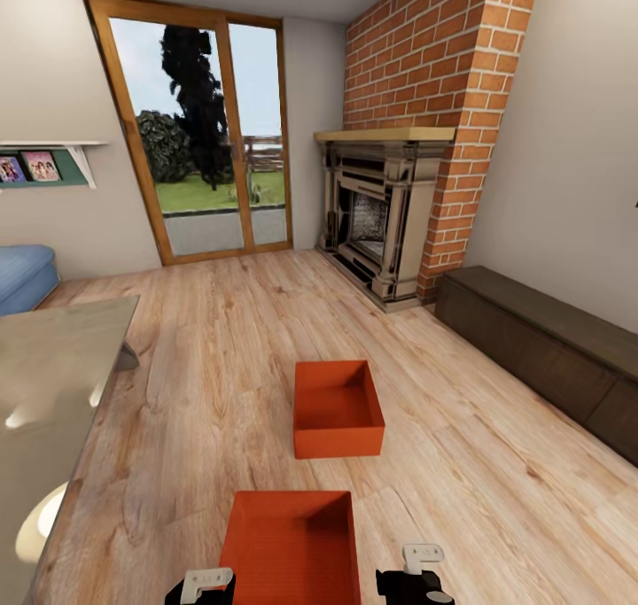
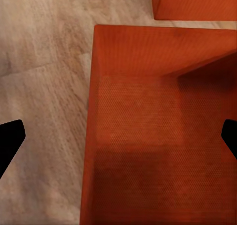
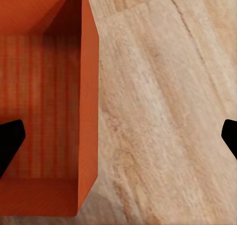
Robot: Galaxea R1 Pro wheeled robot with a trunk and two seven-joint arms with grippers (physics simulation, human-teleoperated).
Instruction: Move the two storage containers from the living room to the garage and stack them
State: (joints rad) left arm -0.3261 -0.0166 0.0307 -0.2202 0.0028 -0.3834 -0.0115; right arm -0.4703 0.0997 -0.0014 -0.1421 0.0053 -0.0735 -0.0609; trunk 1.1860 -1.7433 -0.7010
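Head view: near container (image 1: 292, 547) sat on the wood floor (image 1: 204, 366) at lower centre, between left pincer (image 1: 206, 585) and right pincer (image 1: 416, 578), both spread open. Its left wall lay between the left pincer's fingertips; second container (image 1: 337, 408) stood just beyond.

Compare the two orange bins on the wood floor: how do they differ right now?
The near container lies between both grippers, cut off by the head view's bottom edge; the far container sits alone, whole, toward the fireplace. The two stand apart. Both are upright, empty, orange-red, open-topped.
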